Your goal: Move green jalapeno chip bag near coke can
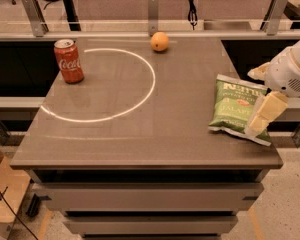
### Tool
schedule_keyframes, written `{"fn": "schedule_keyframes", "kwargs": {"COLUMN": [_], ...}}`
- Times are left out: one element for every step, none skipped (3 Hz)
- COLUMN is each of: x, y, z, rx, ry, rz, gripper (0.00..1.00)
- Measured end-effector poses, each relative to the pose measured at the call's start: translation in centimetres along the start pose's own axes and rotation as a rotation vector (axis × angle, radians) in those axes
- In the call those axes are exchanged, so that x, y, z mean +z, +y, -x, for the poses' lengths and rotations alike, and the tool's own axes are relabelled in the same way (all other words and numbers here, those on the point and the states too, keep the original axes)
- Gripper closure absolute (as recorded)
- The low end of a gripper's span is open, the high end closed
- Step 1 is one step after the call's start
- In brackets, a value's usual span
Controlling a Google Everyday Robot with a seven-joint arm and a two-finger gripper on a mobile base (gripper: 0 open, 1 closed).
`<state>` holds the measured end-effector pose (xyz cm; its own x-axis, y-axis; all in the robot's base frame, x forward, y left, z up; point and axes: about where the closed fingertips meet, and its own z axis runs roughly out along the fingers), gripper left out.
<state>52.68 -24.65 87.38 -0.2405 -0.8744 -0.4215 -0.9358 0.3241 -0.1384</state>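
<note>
Green and crinkly, the chip bag (233,109) lies flat near the right edge of the brown surface (175,139), its white top band pointing toward the far side. The tool (262,115) is right at the bag's right side, a cream part of it overlapping the bag's lower right corner. It is spread open. The white arm (290,71) comes in from the right. The red can (69,61) stands upright at the far left corner, well apart from the bag. An orange (159,41) sits at the far edge, between them. A thin white ring (152,81) curves across the surface's left half.
</note>
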Motion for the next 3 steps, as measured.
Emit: {"fn": "schedule_keyframes", "kwargs": {"x": [2.1,4.0,4.5], "y": [0.3,1.0,1.2], "z": [-0.6,-1.3,-1.7], "rx": [0.011,0.021,0.034], "ry": [0.025,0.047,0.056], "rz": [0.040,0.077,0.097], "gripper": [0.00,0.00,0.18]}}
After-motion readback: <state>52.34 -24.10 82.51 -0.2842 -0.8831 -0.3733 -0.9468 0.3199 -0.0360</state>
